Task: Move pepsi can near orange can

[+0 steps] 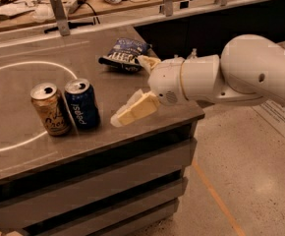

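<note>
Nearest to you is the front edge of the grey table [29, 149], with dark drawer fronts [98, 191] below it. Just behind that edge the pepsi can [82, 103] stands upright, tight against the orange can [50, 108], which is also upright. You cannot tell whether the two cans actually touch. The pepsi can is the one closer to the arm, and both cans sit at the edge of a thin white ring [19, 67] marked on the tabletop.

Your gripper [128, 89] hangs over the table near its corner, just beside the pepsi can but clear of it. Its fingers are spread wide with nothing between them. The lower finger [135, 111] points toward the cans and the upper finger [147, 62] reaches back toward the snack bag [124, 53]. That bag lies flat farther in, behind the gripper. The thick white arm [241, 73] runs off past the table's side over the speckled floor [250, 181]. Beyond the table you see a cluttered wooden bench [44, 6].
</note>
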Controlling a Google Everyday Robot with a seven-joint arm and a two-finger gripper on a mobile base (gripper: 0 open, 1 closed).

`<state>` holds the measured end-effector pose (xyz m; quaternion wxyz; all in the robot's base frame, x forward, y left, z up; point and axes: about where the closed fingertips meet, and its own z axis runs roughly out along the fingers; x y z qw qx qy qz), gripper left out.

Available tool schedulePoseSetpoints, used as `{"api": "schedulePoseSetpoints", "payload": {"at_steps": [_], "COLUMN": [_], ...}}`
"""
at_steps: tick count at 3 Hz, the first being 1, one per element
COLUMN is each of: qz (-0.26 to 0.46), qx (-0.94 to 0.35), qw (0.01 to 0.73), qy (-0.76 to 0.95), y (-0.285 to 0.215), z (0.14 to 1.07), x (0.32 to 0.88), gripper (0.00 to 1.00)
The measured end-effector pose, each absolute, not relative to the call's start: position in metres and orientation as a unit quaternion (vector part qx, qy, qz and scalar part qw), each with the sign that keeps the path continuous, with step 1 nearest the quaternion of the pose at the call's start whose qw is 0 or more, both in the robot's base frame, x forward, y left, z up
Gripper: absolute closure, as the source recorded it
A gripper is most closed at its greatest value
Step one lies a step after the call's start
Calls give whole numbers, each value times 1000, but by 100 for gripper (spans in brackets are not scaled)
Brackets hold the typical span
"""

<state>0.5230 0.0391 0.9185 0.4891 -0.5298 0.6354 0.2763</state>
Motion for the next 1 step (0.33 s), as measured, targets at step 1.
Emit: {"api": "schedulePoseSetpoints", "payload": {"at_steps": [1], "qz": [276], "qx": [-530], "qw": [489], "qy": [635], "y": [39], "z": [918], "x": [523], "gripper": [0]}}
